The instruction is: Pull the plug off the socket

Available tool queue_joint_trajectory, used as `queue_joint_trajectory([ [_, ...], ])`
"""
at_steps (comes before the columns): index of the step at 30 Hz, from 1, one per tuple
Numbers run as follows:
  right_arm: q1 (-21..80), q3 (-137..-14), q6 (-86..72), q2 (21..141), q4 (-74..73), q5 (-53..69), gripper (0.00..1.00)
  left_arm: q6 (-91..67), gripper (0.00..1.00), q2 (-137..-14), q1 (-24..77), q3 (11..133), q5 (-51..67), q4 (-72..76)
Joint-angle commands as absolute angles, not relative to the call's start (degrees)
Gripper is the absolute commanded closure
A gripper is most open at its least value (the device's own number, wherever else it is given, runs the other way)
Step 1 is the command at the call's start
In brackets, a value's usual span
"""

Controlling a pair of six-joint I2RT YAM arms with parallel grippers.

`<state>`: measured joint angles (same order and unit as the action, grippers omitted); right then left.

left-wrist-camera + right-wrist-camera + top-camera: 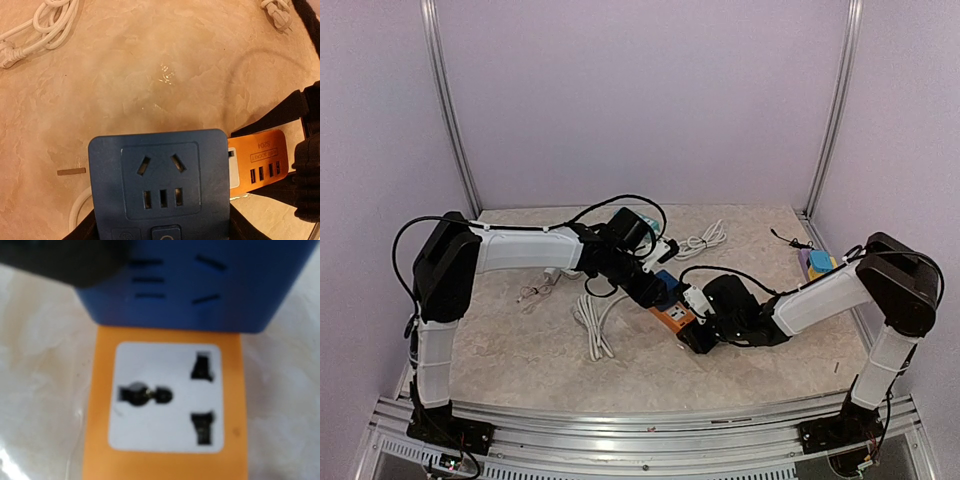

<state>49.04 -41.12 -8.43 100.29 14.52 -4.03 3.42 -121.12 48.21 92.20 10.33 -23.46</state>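
The blue plug block is seated on the upper face of the orange socket. The two touch, and I can see no gap along the seam. They are about mid-table, a little right of centre, with my two arms meeting over them.

The socket is a flat slab of smooth plastic with square edges. One face carries a rounded white panel cut with pin holes. The same face shows a row of small dark slots and some printed lettering. The block is a matte navy cube with softened corners. Its upper face has a recessed square pierced by two slanted slits above three upright ones, with rounded buttons below that the frame partly cuts off.

My left gripper [642, 283] is clamped on the block, its black fingers [82, 227] pressed against two opposite flanks. My right gripper [688, 322] reaches in from the right and its dark, ribbed fingertips [307, 175] bracket the socket — whether they actually pinch it I cannot tell.

Below is the table [150, 75], a mottled beige with a stone look, glossy enough to catch a glint. A loose white cable [595, 335] loops just left of the block. A tied white bundle [705, 240] lies on the far side, and a small pastel stack [817, 265] sits at the far-right edge.
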Motion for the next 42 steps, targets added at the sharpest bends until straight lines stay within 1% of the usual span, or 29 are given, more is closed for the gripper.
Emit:
queue_joint_trajectory([
  [1,48.66,-40.87,-7.56,102.22,12.57,-4.16,0.7,2.16,0.67,-117.29,48.01,91.55,16.54,-21.54],
  [6,48.65,-41.02,-7.47,102.52,12.62,-3.9,0.74,5.68,0.7,-117.24,51.09,92.39,8.95,-22.94],
  [9,48.61,-41.24,-7.38,102.8,12.5,-3.74,0.76,6.36,0.7,-117.4,51.72,93.1,7.4,-23.84],
  [11,48.65,-41.31,-7.38,102.91,12.54,-3.57,0.77,5.67,0.71,-117.38,51.26,93.12,7.98,-24.02],
  [15,48.61,-41.31,-7.22,102.85,12.49,-3.21,0.79,1.13,0.72,-115.7,47.61,91.29,15.73,-21.53],
  [18,48.6,-41.24,-7.16,102.83,12.53,-2.87,0.81,0.35,0.73,-114.48,46.87,90.39,18.08,-19.94],
  [20,48.66,-41.31,-7.12,102.98,12.48,-2.89,0.84,1.71,0.74,-114.42,47.82,91.17,17.2,-20.94],
  [22,48.62,-41.39,-7.04,103.13,12.5,-2.71,0.86,4.08,0.74,-115.22,49.53,92.4,13.91,-22.68],
  [25,48.61,-41.61,-7.08,103.35,12.39,-2.63,0.87,6.25,0.75,-117.44,51.76,95.05,8.56,-25.73],
  [28,48.61,-41.75,-7.07,103.48,12.24,-2.52,0.89,6.73,0.77,-118.39,52.38,95.43,6.53,-26.26],
  [30,48.67,-41.82,-6.99,103.57,12.23,-2.36,0.89,6.03,0.77,-117.92,51.81,94.77,7.39,-25.61],
  [37,48.63,-41.95,-6.96,103.78,12.04,-2.29,0.92,0.36,0.77,-113.77,46.39,90.37,20.56,-20.25],
  [39,48.6,-42.01,-6.85,103.88,12.06,-2.17,0.92,-0.24,0.77,-113.07,46.91,90.83,19.36,-20.79],
  [42,48.63,-42.25,-6.77,104.21,11.96,-2.0,0.93,3.9,0.77,-114.85,49.35,94.07,13.65,-25.8],
])
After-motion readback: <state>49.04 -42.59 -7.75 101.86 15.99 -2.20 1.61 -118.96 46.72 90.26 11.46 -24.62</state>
